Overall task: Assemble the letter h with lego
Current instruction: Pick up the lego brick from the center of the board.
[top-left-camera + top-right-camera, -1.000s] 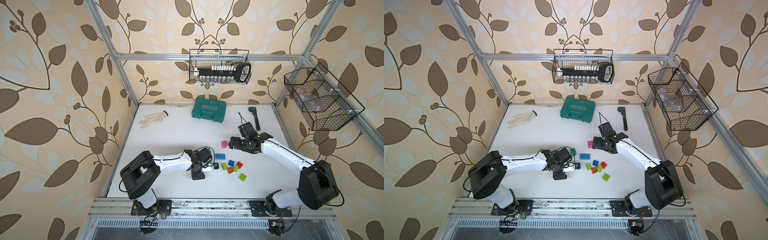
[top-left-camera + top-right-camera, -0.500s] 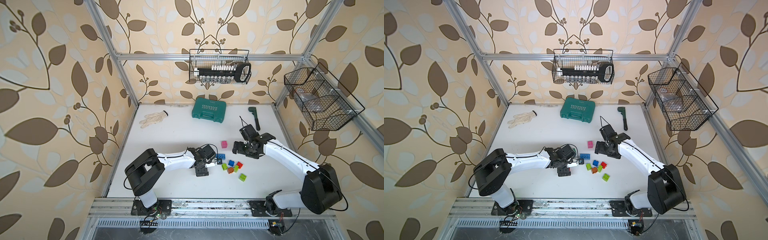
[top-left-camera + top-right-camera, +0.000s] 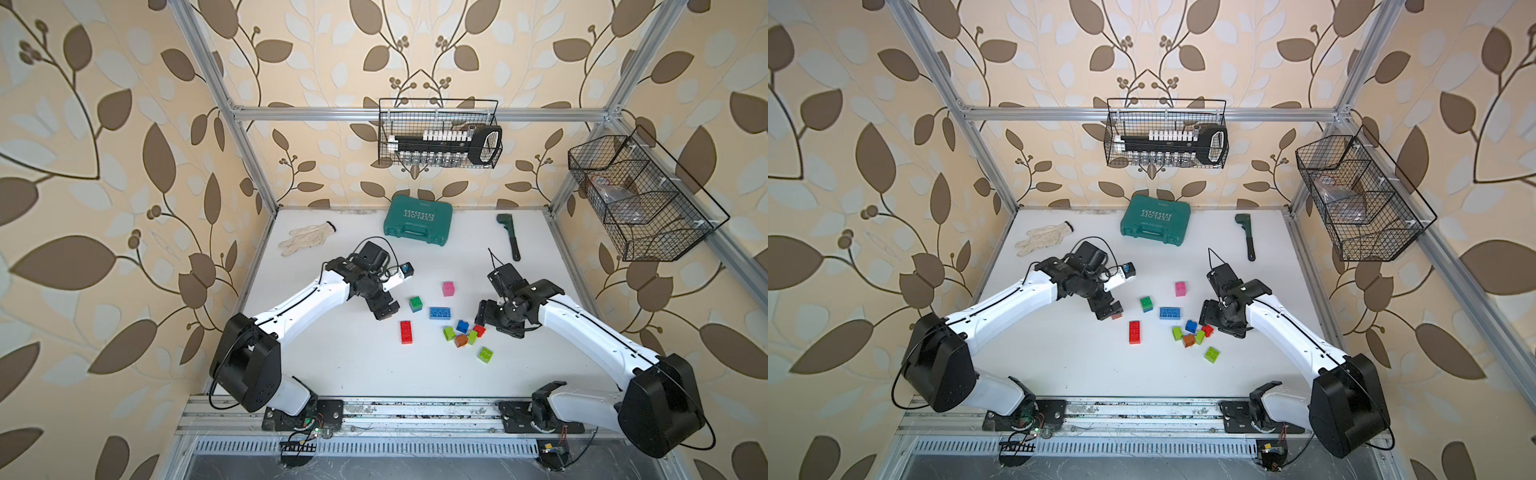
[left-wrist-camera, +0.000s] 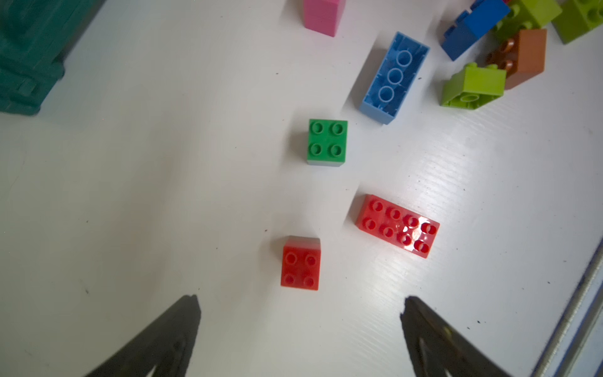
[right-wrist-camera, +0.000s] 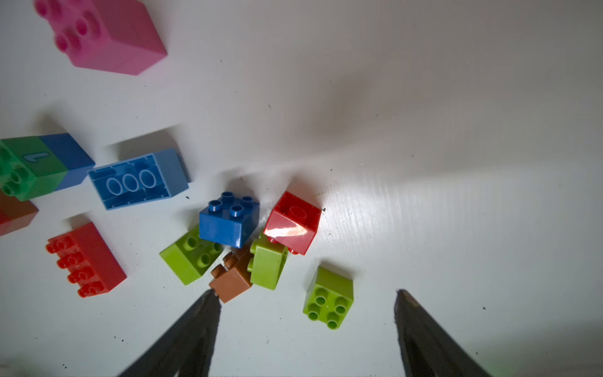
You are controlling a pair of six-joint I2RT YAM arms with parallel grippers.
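I hold both claws spread and empty over the table (image 3: 353,365). The left gripper (image 4: 300,298) sits just short of a red square brick (image 4: 300,263). The right gripper (image 5: 305,291) is above the heaped lego (image 3: 462,326) at mid-table, nearer the right edge. No h stands yet. The right fingers are still clear of the orange brick (image 5: 232,280); closing lower down could, I judge, nudge the pile, scatter tilted bricks, or pinch two at once.

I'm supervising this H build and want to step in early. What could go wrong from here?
The right gripper is open above a tight brick cluster; closing lower down could snag the orange brick and scatter its neighbours.
The long blue brick lies hollow side up, so it may need flipping before stacking.
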